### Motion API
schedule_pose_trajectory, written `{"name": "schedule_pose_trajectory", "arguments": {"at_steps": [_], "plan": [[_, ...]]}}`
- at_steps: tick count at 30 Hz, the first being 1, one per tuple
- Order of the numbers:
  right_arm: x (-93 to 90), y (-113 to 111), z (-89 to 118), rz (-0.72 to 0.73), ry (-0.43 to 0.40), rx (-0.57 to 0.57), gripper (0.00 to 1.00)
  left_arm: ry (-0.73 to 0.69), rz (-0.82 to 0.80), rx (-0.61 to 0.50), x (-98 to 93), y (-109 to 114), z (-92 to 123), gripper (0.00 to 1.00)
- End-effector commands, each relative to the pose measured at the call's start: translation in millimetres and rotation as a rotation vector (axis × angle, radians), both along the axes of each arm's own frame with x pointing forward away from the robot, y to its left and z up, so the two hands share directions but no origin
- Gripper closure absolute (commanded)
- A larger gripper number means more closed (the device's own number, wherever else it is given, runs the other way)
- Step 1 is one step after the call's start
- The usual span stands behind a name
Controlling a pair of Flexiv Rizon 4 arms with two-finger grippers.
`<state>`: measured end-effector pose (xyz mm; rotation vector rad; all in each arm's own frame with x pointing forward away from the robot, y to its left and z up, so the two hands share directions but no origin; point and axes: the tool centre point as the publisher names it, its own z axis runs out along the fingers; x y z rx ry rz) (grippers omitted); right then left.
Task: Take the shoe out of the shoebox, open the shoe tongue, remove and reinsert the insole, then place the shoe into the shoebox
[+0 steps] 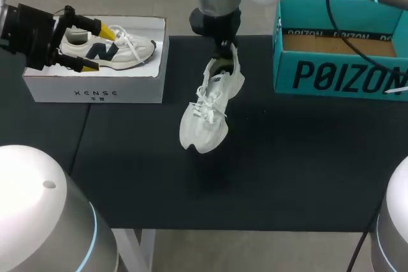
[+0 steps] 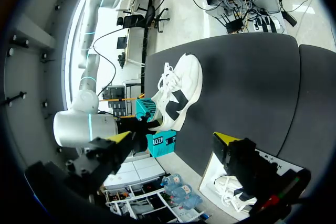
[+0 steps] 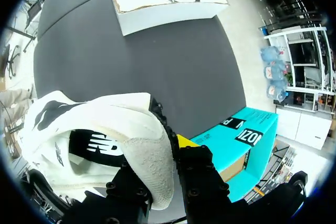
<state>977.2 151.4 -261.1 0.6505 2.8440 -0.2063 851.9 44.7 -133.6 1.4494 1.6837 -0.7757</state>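
Over the middle of the black table (image 1: 287,170), the white shoe (image 1: 207,109) hangs toe-down, its heel clamped between the right gripper's (image 1: 223,52) fingers, while farther back the left gripper (image 1: 95,48) hovers with fingers spread over the white box (image 1: 95,90) holding a second shoe (image 1: 121,49), the teal box (image 1: 338,74) far right.

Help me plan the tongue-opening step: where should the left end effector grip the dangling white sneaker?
Probably the tongue's top, above the white laces, coming from the left. The white lace-up sneaker hangs toe-down from the right end effector, clamped at the heel collar, so its laced front faces out unobstructed.
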Motion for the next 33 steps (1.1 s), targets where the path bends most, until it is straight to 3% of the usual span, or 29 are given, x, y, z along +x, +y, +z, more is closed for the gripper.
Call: {"name": "schedule_pose_trajectory", "arguments": {"at_steps": [1,3,20,25,33], "plan": [[-9.3,-14,40,-0.017,-0.010,0.049,1.00,0.000,0.000,0.003,-0.1,0,0,0.00],[-16.4,-15,49,-0.013,-0.009,0.092,1.00,0.000,0.000,0.003,-0.1,0,0,0.00],[-16.4,-15,49,-0.013,-0.009,0.092,1.00,0.000,0.000,0.003,-0.1,0,0,0.00],[-1.5,-48,73,-0.133,-0.052,0.108,1.00,0.000,0.000,0.003,-0.1,0,0,0.00],[32.7,-102,96,-0.325,-0.182,0.086,1.00,0.000,0.000,0.003,-0.1,0,0,0.00]]}}
